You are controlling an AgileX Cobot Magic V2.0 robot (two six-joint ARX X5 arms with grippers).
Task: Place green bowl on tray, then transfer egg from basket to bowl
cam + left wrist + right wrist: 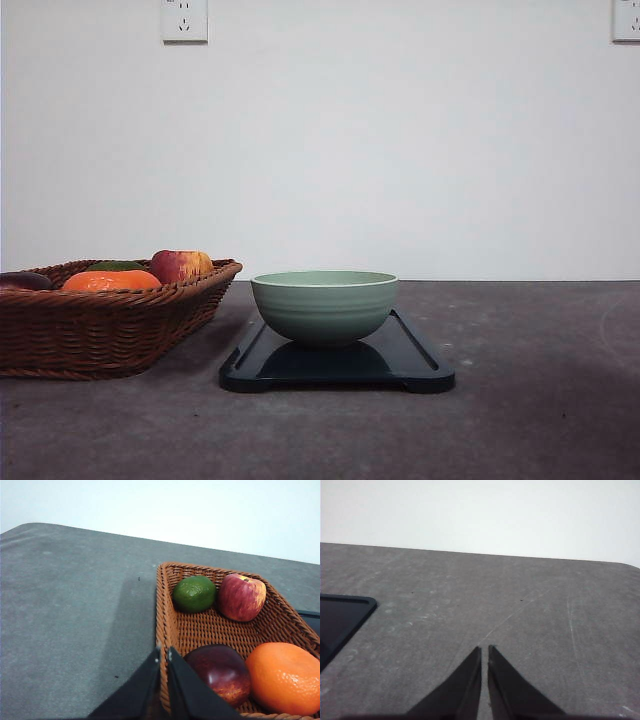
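Bowl placement reads complete, the green bowl (324,305) sitting on the tray (420,362), so my shut, empty left claw (164,652) over the basket (167,625) rim must open wide above 1 egg-like piece, one of 4 fruits, while my right claw (484,650) idles shut.

green bowl (324,305): matt, smooth, with faint ridges outside
tray (420,352): dark and glossy, it mirrors the bowl
basket (95,325): woven brown wicker, rough
table (540,400): grey, matt, finely scratched
apple (241,596): red skin with a soft shine
wall (400,140): white, matt
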